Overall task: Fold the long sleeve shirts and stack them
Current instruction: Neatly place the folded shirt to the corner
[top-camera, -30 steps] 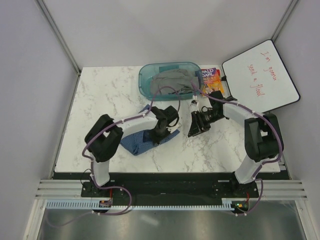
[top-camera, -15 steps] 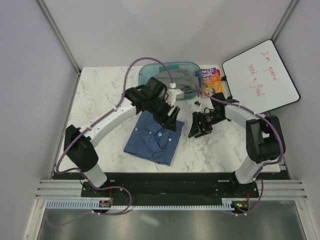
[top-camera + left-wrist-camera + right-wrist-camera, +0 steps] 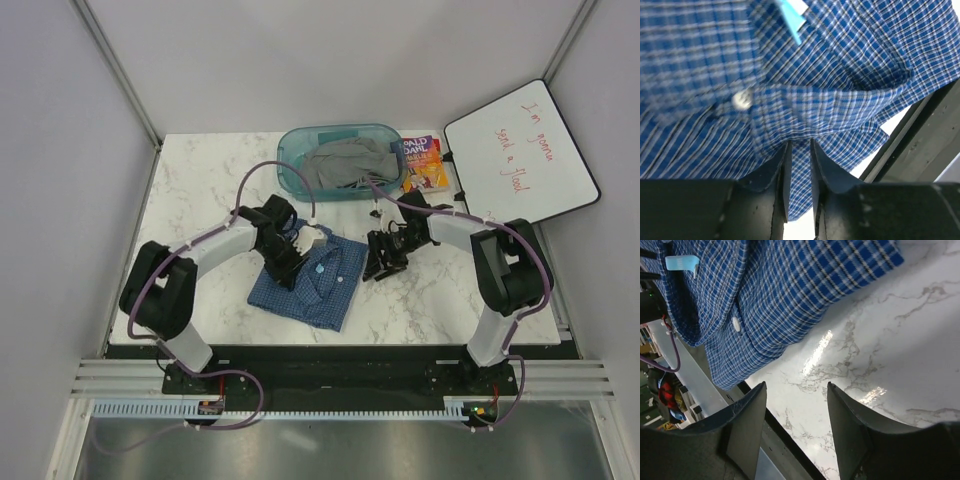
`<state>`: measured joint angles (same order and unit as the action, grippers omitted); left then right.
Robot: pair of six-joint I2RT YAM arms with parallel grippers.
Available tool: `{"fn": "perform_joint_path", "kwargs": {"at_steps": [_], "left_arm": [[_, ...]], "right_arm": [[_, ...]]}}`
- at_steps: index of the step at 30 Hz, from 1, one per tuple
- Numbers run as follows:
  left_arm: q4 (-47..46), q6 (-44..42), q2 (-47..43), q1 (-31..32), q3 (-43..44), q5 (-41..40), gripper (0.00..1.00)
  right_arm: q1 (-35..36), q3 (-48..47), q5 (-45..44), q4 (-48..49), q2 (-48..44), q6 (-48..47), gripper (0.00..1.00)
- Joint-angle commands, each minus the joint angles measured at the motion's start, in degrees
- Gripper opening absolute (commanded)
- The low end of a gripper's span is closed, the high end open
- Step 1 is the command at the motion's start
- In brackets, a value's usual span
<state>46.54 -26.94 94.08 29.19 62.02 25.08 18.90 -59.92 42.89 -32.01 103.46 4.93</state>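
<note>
One shirt (image 3: pixel 325 290) folded, more in bin (image 3: pixel 288 165)

It lies on the table (image 3: pixel 200 200). Grey cloth (image 3: pixel 345 160) fills the bin, so stacking seems barely begun. Left gripper (image 3: pixel 800 145) sits nearly closed on the shirt, grip unclear; right gripper (image 3: pixel 796 386) gapes empty beside it. Book (image 3: pixel 422 160) reads "Roald Dahl"; whiteboard (image 3: pixel 520 150), "I'm gonna send a flood".

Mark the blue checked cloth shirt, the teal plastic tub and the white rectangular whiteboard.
blue checked cloth shirt (image 3: pixel 330 292): top view, folded lower body.
teal plastic tub (image 3: pixel 288 160): top view, left rim.
white rectangular whiteboard (image 3: pixel 520 152): top view, middle of its face.
</note>
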Motion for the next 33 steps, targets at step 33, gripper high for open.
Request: {"fn": "perform_joint_path", "kwargs": {"at_steps": [33], "left_arm": [[-8.05, 23.51, -22.90, -27.68, -4.27, 29.48, 0.49]], "right_arm": [[24.34, -22.14, -29.88, -3.94, 11.04, -42.17, 0.20]]}}
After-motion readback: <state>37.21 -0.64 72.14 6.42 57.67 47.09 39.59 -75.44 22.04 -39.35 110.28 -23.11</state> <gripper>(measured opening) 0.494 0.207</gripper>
